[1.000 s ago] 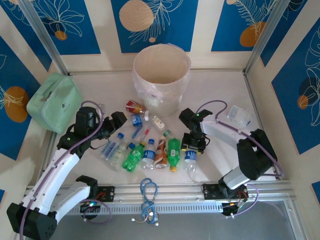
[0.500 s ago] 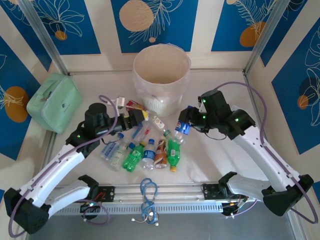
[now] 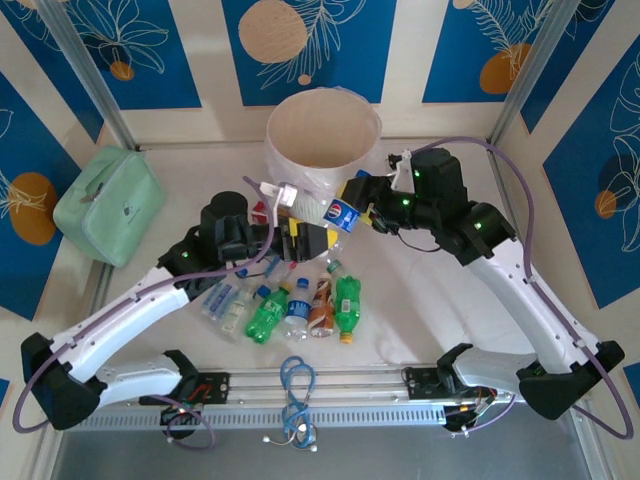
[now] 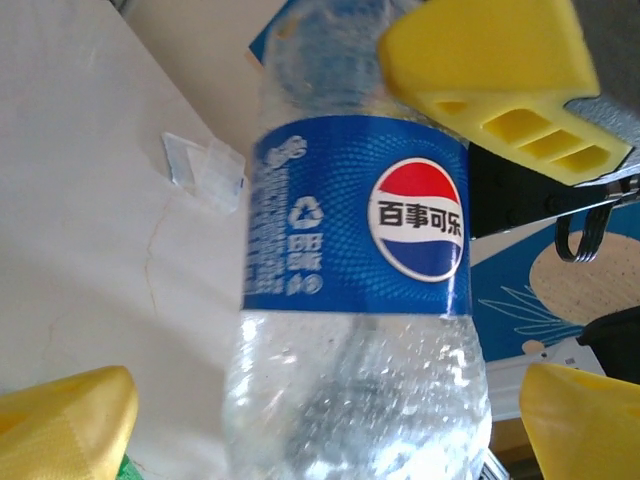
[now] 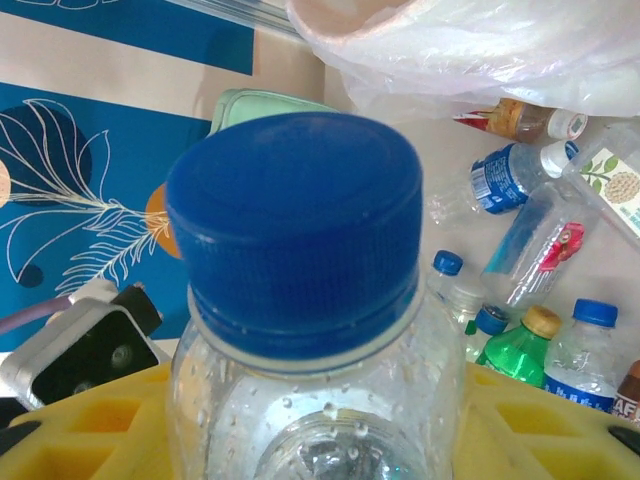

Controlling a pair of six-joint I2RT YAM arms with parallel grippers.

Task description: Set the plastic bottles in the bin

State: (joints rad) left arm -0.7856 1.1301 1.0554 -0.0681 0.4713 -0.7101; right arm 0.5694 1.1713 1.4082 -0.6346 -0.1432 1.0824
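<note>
White tabletop, blue floral walls; right claw grips Pepsi bottle.

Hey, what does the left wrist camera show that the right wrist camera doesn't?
Left wrist: a blue Pepsi label with its red, white and blue logo, and a clear plastic scrap on the table. Right wrist: a blue cap head-on, the bin with its liner, the mint-green case, and loose bottles lying on the table. Shared: a clear bottle close up, yellow fingers at the frame edges, the white table.
</note>
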